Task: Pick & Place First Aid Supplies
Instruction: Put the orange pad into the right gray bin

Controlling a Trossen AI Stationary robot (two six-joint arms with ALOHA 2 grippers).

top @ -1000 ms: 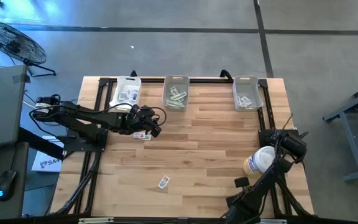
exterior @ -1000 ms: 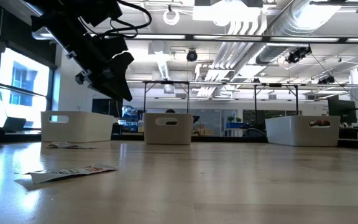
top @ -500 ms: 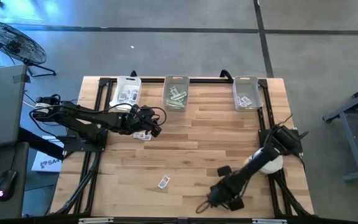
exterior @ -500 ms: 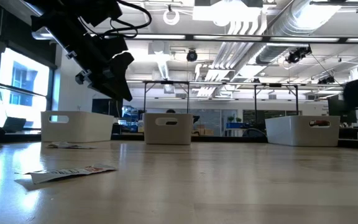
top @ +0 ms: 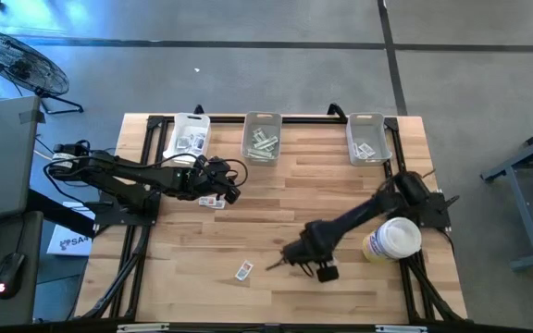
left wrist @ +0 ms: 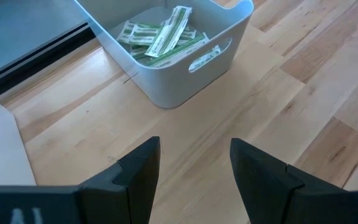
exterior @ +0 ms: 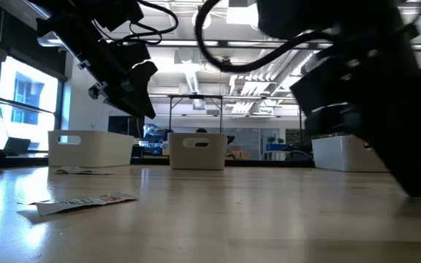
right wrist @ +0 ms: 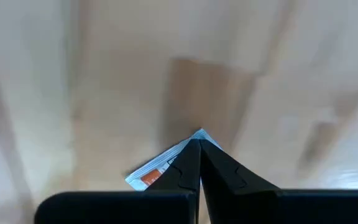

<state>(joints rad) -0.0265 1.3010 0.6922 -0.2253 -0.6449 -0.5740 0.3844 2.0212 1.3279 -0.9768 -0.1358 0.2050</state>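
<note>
Hiding part of a white packet (right wrist: 157, 169), the right claw (right wrist: 199, 149) sits closed.

1. Two arms on this rig, both matte black from base to tip, built of chunky jointed segments.
2. The black, cable-draped left arm (top: 128, 180) carries loose black cables looping over its wrist, with a pale grey patch at its base.
3. The slimmer black right arm (top: 359, 220) tapers along a narrow forearm to a blocky wrist.
4. The left arm's black two-finger gripper (left wrist: 191, 168) has broad, flat-faced fingers (left wrist: 138, 171) with angular stepped edges.
5. The right arm's black two-finger gripper (right wrist: 199, 163) shows fingers narrowing to a fine point, notched along the seam.
</note>
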